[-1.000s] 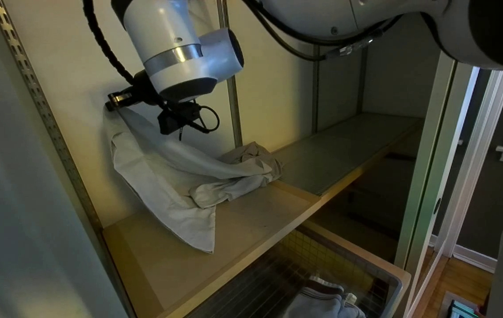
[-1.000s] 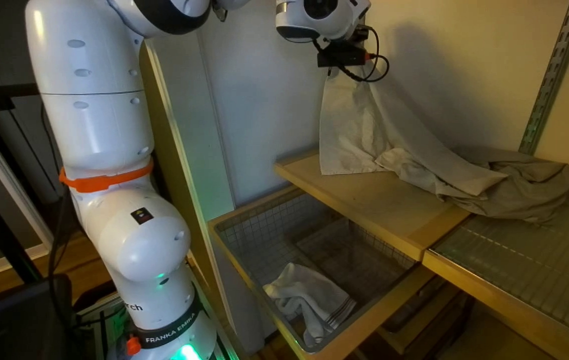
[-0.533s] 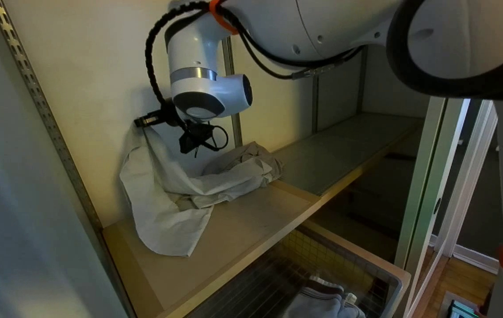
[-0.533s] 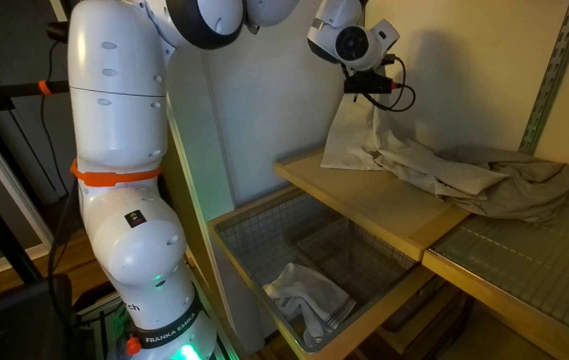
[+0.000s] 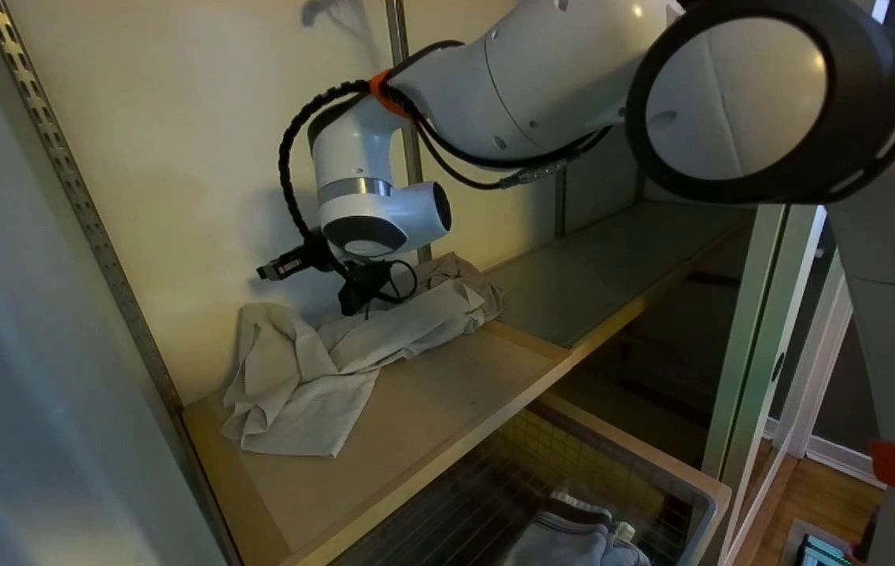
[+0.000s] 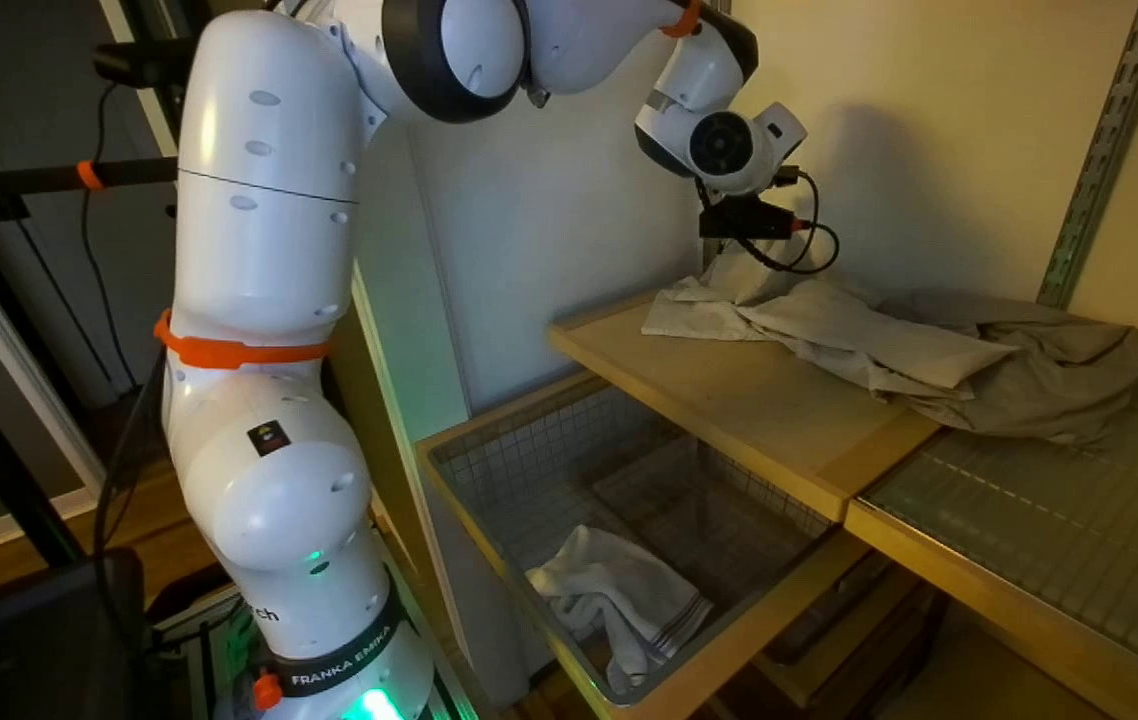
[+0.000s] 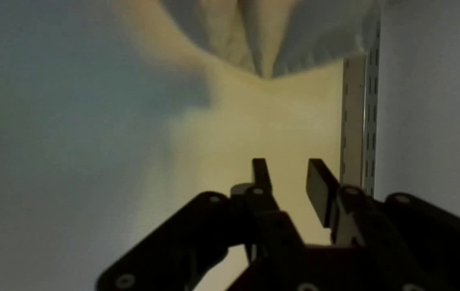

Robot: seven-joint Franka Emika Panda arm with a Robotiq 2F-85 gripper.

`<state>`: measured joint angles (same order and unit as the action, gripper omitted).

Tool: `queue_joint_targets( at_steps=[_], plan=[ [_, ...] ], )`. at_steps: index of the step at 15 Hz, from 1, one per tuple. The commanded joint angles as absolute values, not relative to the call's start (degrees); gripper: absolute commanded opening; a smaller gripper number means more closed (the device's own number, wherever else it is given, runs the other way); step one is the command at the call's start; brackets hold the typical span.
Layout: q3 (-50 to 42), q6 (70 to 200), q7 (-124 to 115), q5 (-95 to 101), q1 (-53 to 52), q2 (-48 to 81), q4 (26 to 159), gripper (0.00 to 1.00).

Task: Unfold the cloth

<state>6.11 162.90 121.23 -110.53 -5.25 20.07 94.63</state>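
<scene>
The pale cloth (image 5: 290,393) lies crumpled along the wooden shelf, one end loosely heaped against the back wall and a flat corner spread toward the front. In an exterior view the same cloth (image 6: 879,340) runs into a darker grey-brown bunch (image 6: 1059,370); whether that is one piece I cannot tell. My gripper (image 5: 270,271) hangs just above the heaped end, apart from it. Seen from the wrist, the gripper (image 7: 286,173) stands partly open with only wall between its fingers, and the blurred cloth (image 7: 323,36) shows at the top. The wrist housing hides the fingers in an exterior view.
Below the shelf (image 5: 432,440) a wire basket (image 6: 489,460) is pulled out, holding a striped white towel (image 6: 629,600). A glass-topped shelf (image 5: 613,259) continues beside the wooden one. A slotted metal rail (image 5: 93,204) and the back wall (image 5: 172,196) stand close to the gripper.
My gripper has come down and its jaws have parted. The cloth's raised end, hanging from the fingers before, has dropped into folds on the shelf.
</scene>
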Motion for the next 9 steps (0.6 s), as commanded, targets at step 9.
queue_joint_targets(
  at_steps=[9],
  plan=[
    [5.8,189.0,97.4,-83.9,-6.9,2.8,126.5,1.0]
  ],
)
